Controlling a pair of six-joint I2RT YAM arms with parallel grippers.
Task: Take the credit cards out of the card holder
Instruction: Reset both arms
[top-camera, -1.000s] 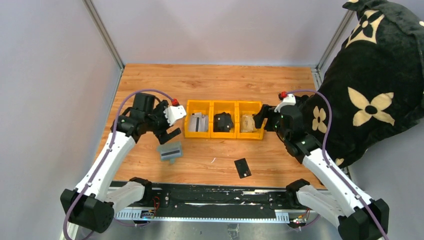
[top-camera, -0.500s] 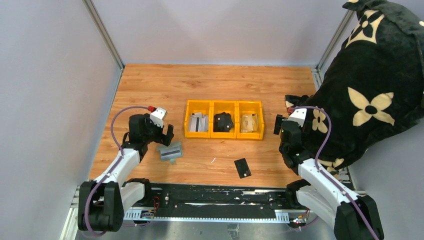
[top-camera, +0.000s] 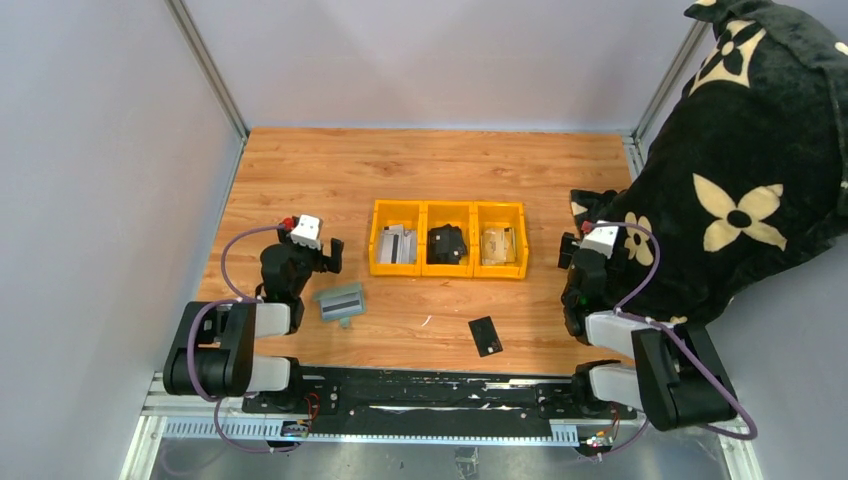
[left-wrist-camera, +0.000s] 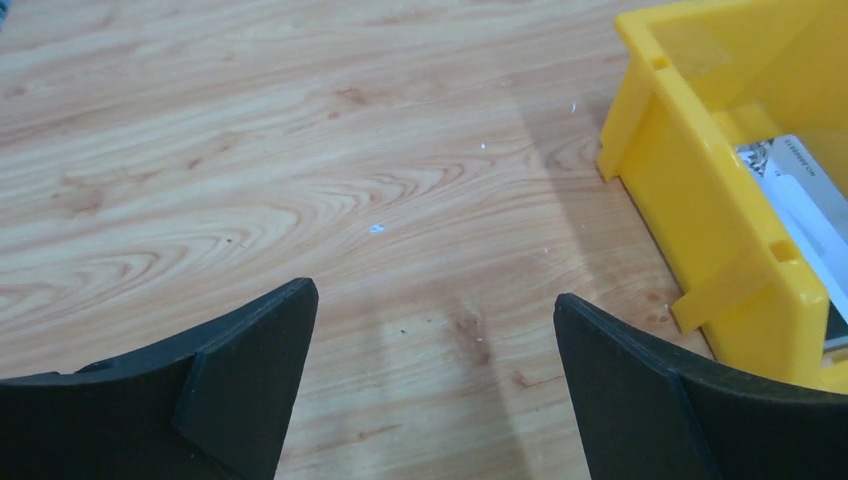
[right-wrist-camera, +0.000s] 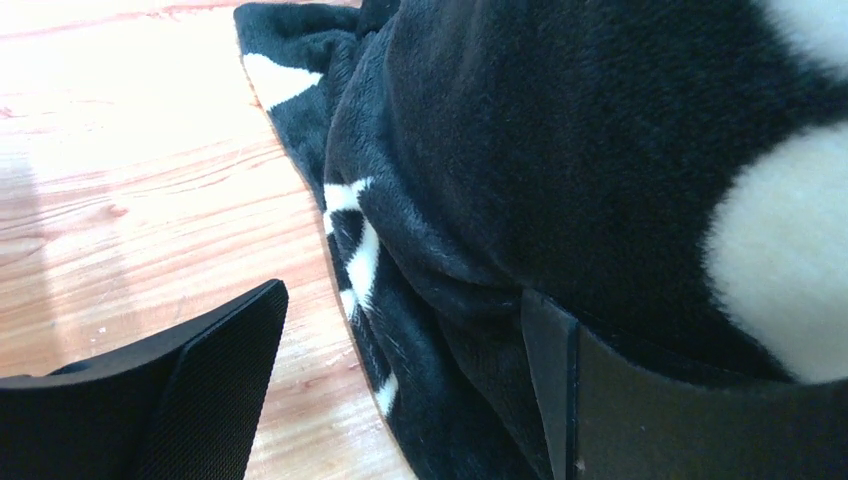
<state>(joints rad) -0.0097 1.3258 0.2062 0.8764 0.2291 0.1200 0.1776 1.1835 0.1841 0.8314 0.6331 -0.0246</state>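
I am holding my left end effector (left-wrist-camera: 430, 310) and right end effector (right-wrist-camera: 400, 300) open and empty, judging the black card (top-camera: 485, 335) already out and the card holder (top-camera: 340, 302), left of centre, needing checking next.

Soft, even overhead light keeps the top view sharp, with thin shadows beside the yellow bins (top-camera: 447, 270) on the table (top-camera: 430, 165). In the left wrist view a faint shadow band crosses the wood ahead of the left gripper (left-wrist-camera: 435, 300). The right wrist view has washed-out glare at upper left, and the black blanket (right-wrist-camera: 600, 150) looks soft.
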